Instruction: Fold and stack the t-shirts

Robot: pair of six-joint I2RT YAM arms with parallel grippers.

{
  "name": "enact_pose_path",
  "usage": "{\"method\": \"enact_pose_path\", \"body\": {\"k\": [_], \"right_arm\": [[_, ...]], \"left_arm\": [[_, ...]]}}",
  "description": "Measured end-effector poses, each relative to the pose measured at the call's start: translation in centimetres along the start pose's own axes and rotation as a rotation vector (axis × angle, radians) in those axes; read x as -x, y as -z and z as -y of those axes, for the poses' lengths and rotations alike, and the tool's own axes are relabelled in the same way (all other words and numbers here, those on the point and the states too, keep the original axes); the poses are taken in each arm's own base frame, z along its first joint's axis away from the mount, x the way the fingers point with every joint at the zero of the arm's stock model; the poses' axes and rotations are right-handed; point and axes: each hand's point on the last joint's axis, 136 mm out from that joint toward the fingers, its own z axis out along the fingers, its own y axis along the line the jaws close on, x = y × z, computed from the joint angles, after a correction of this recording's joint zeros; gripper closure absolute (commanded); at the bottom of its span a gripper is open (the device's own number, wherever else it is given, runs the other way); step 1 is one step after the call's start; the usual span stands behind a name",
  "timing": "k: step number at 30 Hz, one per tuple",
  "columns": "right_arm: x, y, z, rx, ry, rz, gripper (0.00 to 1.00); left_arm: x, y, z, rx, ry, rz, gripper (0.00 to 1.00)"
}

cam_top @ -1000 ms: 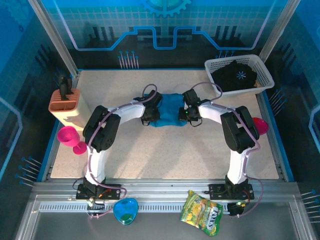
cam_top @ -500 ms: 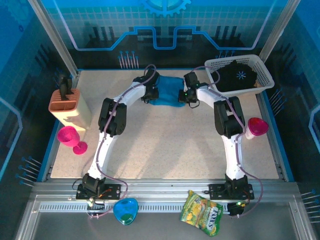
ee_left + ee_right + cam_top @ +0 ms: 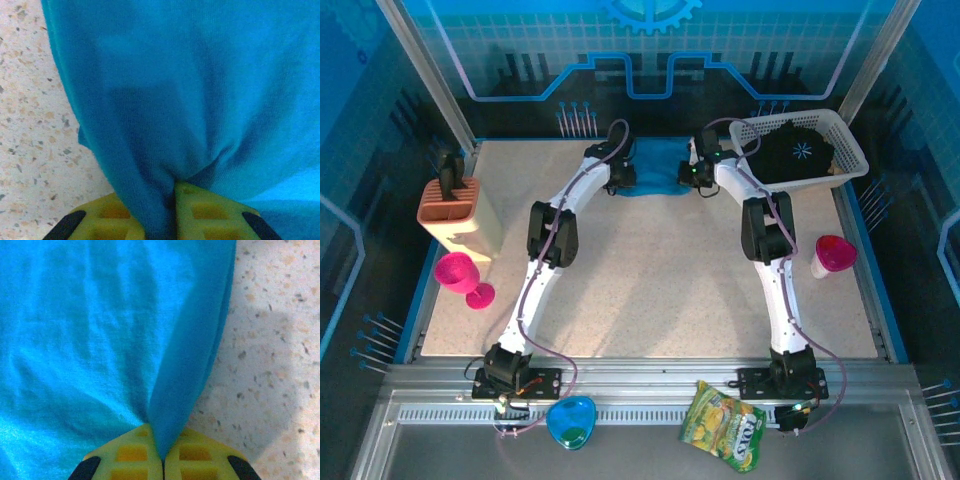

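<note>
Tools (image 3: 624, 178) (image 3: 698, 175) carried teal t-shirt (image 3: 658, 166) rearward.

Teal-blue t-shirt (image 3: 657, 170) lies folded into a small rectangle; black starburst-print t-shirt (image 3: 798, 152) sits crumpled in white basket (image 3: 849, 150).

In the top view, the teal-blue t-shirt (image 3: 658, 176), at 12 o'clock on the table (image 3: 650, 290), has its 9 and 3 o'clock edges covered by the left gripper (image 3: 623, 178) and right gripper (image 3: 696, 175), whose fingertips are too small to make out there. Both wrist views cut the shirt off at 12 o'clock and the yellow fingers (image 3: 210, 212) at 6 o'clock. The black t-shirt (image 3: 790, 152), at 2 o'clock, lies bunched behind the wall of the white mesh basket (image 3: 815, 180), its outline unreadable.
</note>
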Motion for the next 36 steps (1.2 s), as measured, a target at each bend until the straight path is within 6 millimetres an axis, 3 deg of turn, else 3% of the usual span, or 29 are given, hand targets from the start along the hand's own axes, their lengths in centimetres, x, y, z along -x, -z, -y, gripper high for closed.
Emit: {"method": "enact_pose_path", "body": {"k": [2, 5, 8, 11, 17, 19, 23, 24, 25, 29, 33, 36], "right_arm": [[0.1, -0.1, -0.1, 0.010, -0.002, -0.003, 0.93], [0.0, -0.2, -0.1, 0.015, -0.002, -0.006, 0.72], [-0.2, -0.3, -0.4, 0.034, -0.004, -0.006, 0.60], [-0.2, 0.0, -0.8, 0.046, 0.003, -0.004, 0.45], [-1.3, 1.6, 0.1, 0.002, 0.004, -0.037, 0.36], [-1.7, 2.5, 0.5, -0.015, 0.005, -0.050, 0.33], [-1.6, 5.7, 0.3, -0.035, 0.027, -0.032, 0.28], [-1.4, 6.8, 0.0, -0.034, 0.034, -0.020, 0.27], [-1.2, 7.9, -0.2, -0.032, 0.041, -0.008, 0.18], [-0.9, 13.1, -1.2, -0.025, 0.080, 0.071, 0.12], [-2.4, 17.4, -1.2, -0.025, 0.119, 0.146, 0.12], [-4.2, 19.7, -0.3, -0.046, 0.151, 0.205, 0.12]], "left_arm": [[0.2, 0.0, -0.4, 0.000, 0.001, 0.000, 0.70], [0.4, -0.1, -1.0, 0.002, 0.001, 0.000, 0.50], [0.5, -0.1, -1.4, 0.001, -0.002, 0.001, 0.33], [0.7, 0.0, -1.4, -0.001, -0.017, 0.007, 0.28], [0.0, 1.3, -1.8, 0.004, -0.027, -0.011, 0.26], [-0.1, 2.4, -1.9, 0.003, -0.037, -0.009, 0.20], [1.1, 7.0, -1.8, -0.021, -0.054, 0.065, 0.01], [1.6, 8.7, -1.7, -0.032, -0.054, 0.100, 0.01], [2.0, 10.3, -1.6, -0.041, -0.058, 0.129, 0.01], [3.5, 18.1, -1.6, -0.098, -0.052, 0.313, 0.01], [2.5, 24.4, -2.6, -0.134, -0.057, 0.492, 0.01], [0.3, 26.7, -4.2, -0.123, -0.070, 0.588, 0.01]]}}
